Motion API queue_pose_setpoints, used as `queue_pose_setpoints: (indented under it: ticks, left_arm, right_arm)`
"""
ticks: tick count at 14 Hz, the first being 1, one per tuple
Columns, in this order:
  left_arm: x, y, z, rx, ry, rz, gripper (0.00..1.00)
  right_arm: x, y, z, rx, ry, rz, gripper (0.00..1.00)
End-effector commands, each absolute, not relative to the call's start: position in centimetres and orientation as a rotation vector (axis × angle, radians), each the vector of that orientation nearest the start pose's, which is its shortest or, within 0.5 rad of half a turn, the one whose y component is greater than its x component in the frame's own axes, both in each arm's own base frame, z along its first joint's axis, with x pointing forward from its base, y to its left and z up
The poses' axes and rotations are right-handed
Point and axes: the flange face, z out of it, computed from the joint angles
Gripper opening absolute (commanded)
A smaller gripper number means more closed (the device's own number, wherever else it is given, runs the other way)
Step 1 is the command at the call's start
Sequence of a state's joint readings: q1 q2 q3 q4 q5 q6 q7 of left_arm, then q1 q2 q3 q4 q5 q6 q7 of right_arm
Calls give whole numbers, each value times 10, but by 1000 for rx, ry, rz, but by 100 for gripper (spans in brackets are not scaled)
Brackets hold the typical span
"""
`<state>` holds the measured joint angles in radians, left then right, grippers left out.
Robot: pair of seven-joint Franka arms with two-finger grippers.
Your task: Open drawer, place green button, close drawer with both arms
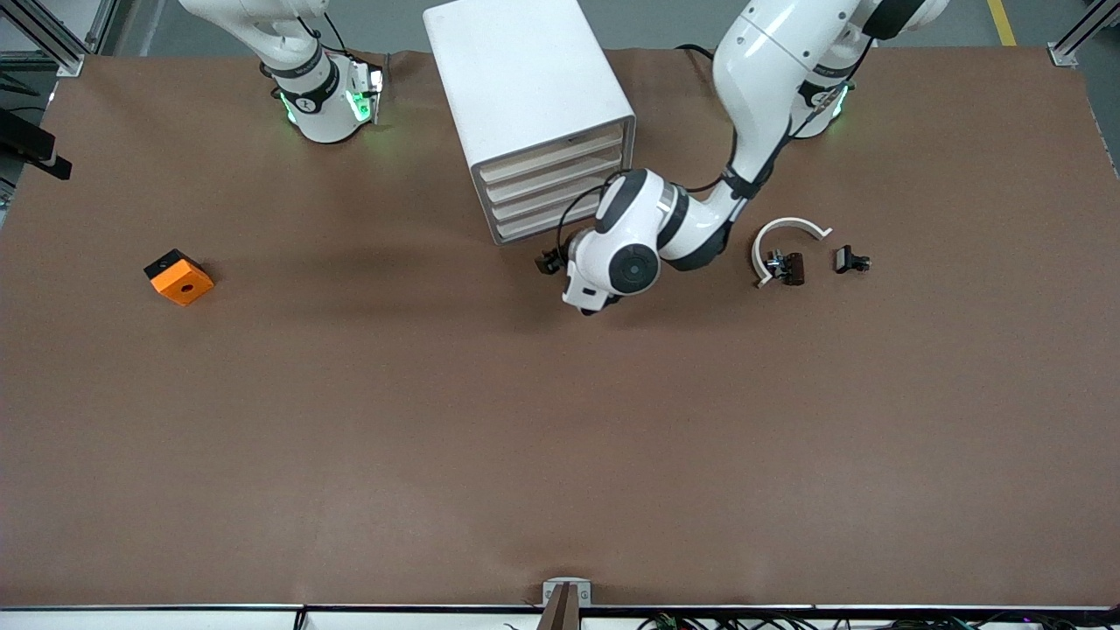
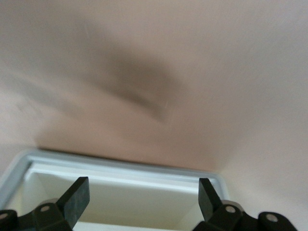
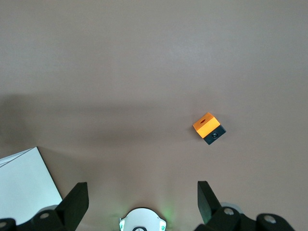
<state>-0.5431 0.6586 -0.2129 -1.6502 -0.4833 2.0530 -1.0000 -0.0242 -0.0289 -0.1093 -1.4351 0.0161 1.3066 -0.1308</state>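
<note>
- L end effector (image 2: 144, 192): matte black fingers apart, low on the desk (image 1: 560, 437), just in front of the cabinet's (image 1: 525, 79) bottom drawer (image 1: 542, 226).
- Cabinet: smooth white box, rounded rim, four flat cream drawer fronts, all looking closed.
- R end effector (image 3: 143, 195): fingers apart, waiting high over the desk by its own base.
- Button: can't make it out in any view.
- Orange square block (image 1: 179, 278) w/ hole, black back side, toward R arm's end.
- White curved strip (image 1: 787, 229) & small black clips (image 1: 850, 260) toward L arm's end.
- Desk: matte brown sheet.
</note>
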Motion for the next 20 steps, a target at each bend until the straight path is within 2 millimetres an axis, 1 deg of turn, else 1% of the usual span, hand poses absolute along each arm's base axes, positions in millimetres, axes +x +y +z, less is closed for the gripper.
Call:
queue_pose_setpoints:
  ticks: [1, 2, 3, 4, 5, 6, 7, 9, 10, 11, 12, 13, 14, 15, 17, 19, 20]
  left_arm:
    - [527, -418, 267, -3100, -903, 772, 100]
    - [540, -402, 285, -3122, -878, 673, 100]
    - [554, -377, 301, -3150, -833, 594, 100]
    - [564, -350, 318, -3200, -760, 556, 100]
    - [568, -326, 331, -3245, -668, 521, 100]
    - [569, -299, 339, -3276, -573, 502, 100]
    - [568, -278, 349, -3301, -475, 487, 100]
    - [562, -230, 376, -3307, -210, 565, 100]
    - [563, -202, 389, -3303, -92, 597, 100]
    - [564, -177, 404, -3299, 1, 578, 100]
    - [561, -159, 421, -3300, 75, 543, 100]
    - [557, -139, 435, -3288, 101, 521, 100]
    - [552, -116, 450, -3263, 151, 485, 100]
    - [547, -98, 462, -3256, 219, 460, 100]
    - [532, -50, 486, -3265, 365, 419, 100]
    - [513, -7, 504, -3248, 496, 372, 100]
    - [502, 12, 508, -3227, 559, 353, 100]
  right_arm:
    - [502, -72, 685, -3110, -12, 119, 100]
    - [499, -72, 685, -3110, -12, 119, 100]
    - [496, -72, 686, -3107, -12, 119, 100]
    - [493, -73, 685, -3106, -17, 116, 100]
    - [491, -74, 685, -3106, -48, 103, 100]
    - [491, -76, 686, -3105, -74, 93, 100]
    - [491, -79, 686, -3105, -77, 90, 100]
    - [490, -78, 687, -3107, -79, 86, 100]
    - [490, -79, 687, -3106, -77, 86, 100]
    - [490, -80, 687, -3108, -67, 82, 100]
    - [490, -82, 687, -3106, -46, 83, 100]
    - [490, -85, 688, -3105, -32, 71, 100]
    - [490, -86, 688, -3102, -3, 63, 100]
    - [490, -84, 689, -3101, 70, 64, 100]
    - [491, -80, 689, -3102, 90, 63, 100]
    - [491, -78, 688, -3102, 52, 65, 100]
    - [491, -78, 689, -3102, 49, 62, 100]
